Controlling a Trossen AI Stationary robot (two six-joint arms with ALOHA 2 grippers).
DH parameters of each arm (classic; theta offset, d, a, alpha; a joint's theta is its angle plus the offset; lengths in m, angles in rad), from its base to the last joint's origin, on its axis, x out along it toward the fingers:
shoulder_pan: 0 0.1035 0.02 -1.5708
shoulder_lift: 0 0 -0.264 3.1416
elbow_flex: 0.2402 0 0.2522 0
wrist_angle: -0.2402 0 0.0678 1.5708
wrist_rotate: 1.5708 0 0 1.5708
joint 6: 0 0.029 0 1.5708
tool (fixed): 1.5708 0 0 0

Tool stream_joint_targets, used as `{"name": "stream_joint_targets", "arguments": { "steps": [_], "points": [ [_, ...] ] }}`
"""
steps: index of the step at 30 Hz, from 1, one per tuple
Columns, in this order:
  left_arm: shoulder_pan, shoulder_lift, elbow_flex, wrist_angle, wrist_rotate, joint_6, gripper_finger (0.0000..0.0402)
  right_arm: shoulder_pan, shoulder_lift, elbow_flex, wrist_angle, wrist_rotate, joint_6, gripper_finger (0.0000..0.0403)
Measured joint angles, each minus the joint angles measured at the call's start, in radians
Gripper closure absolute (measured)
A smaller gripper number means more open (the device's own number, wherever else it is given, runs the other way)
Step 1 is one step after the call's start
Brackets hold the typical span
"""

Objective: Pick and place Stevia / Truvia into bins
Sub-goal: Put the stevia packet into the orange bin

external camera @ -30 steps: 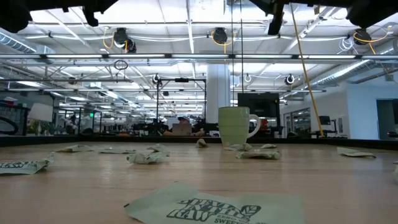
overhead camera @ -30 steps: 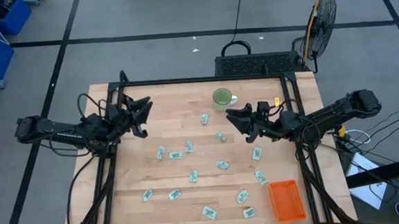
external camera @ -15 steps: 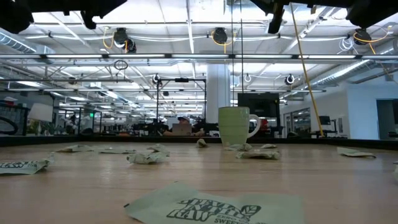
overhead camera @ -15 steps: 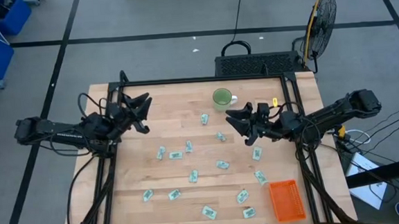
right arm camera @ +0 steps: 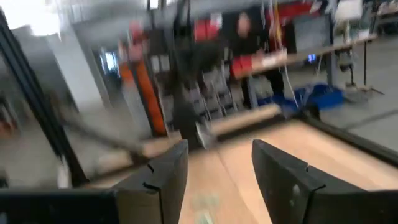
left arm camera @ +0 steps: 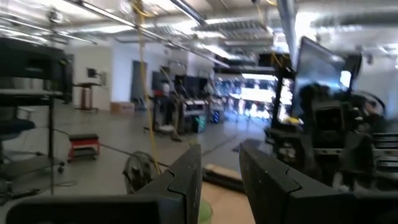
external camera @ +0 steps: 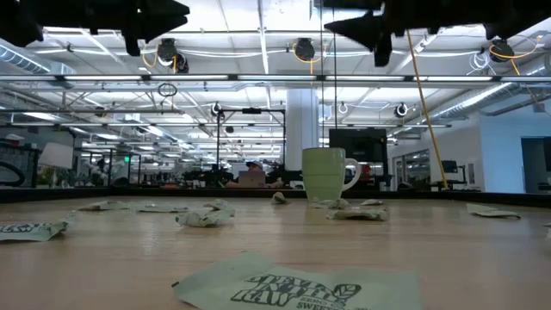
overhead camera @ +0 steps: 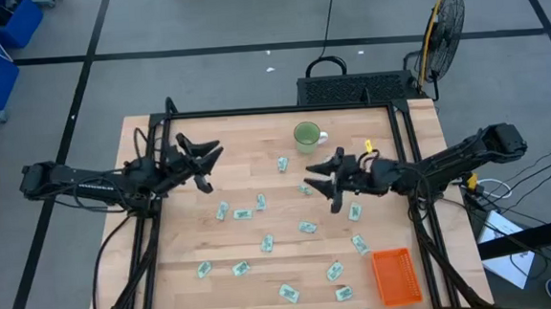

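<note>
The orange tray (overhead camera: 392, 275) sits at the near right corner of the wooden table (overhead camera: 246, 137). Nothing lies in it. It is bare inside. The green mug (overhead camera: 306, 135) stands upright near the far edge of the table, with its handle to the right. From above, its inside looks empty, but it is small in the picture, so that is hard to be sure of.

The little green and white sachets (overhead camera: 267, 242) are spread all over the table top. All of them lie flat on the wood, and none is in the tray or in the mug. One lies just beside the right gripper (overhead camera: 319, 187), and a few lie near the tray.

The left gripper (overhead camera: 210, 165) hangs above the left side of the table. Its two fingers (left arm camera: 185, 180) stand apart with a gap between them, and they hold nothing. The right gripper hangs above the middle right part of the table, below the mug in the high view. Its fingers (right arm camera: 163, 175) stand part open, and nothing is between them either.

A second ago both grippers were farther back. The left one has moved a bit to the right, toward the middle of the table. The right one has moved left and toward the near side, closer to the sachets. The sachets, the mug and the tray lie just as they did before.
</note>
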Motion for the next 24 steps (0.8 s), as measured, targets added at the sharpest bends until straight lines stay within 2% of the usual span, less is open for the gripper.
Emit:
{"name": "stream_joint_targets", "arguments": {
  "steps": [4, 8, 15, 19, 24],
  "points": [
    [0.0, 0.0, 0.0, -0.013, 0.005, -0.008, 0.0289, 0.0, 0.003, 0.0, -0.252, 0.0, -0.009, 0.0232],
    [0.0, 0.0, 0.0, -0.018, 0.006, 0.006, 0.0289, 0.0, 0.023, -0.001, -0.395, -0.025, 0.043, 0.0232],
    [-0.003, 0.0, 0.0, -0.198, 0.047, -0.113, 0.0289, 0.001, 0.157, 0.0, -0.391, -0.208, 0.112, 0.0232],
    [-0.003, 0.0, 0.0, -0.282, 0.105, -0.139, 0.0289, 0.0, 0.282, 0.0, -0.374, -0.209, 0.112, 0.0232],
    [-0.003, 0.0, 0.0, -0.29, 0.131, -0.161, 0.0289, 0.016, 0.392, 0.0, -0.314, -0.231, 0.066, 0.0232]
  ]
}}
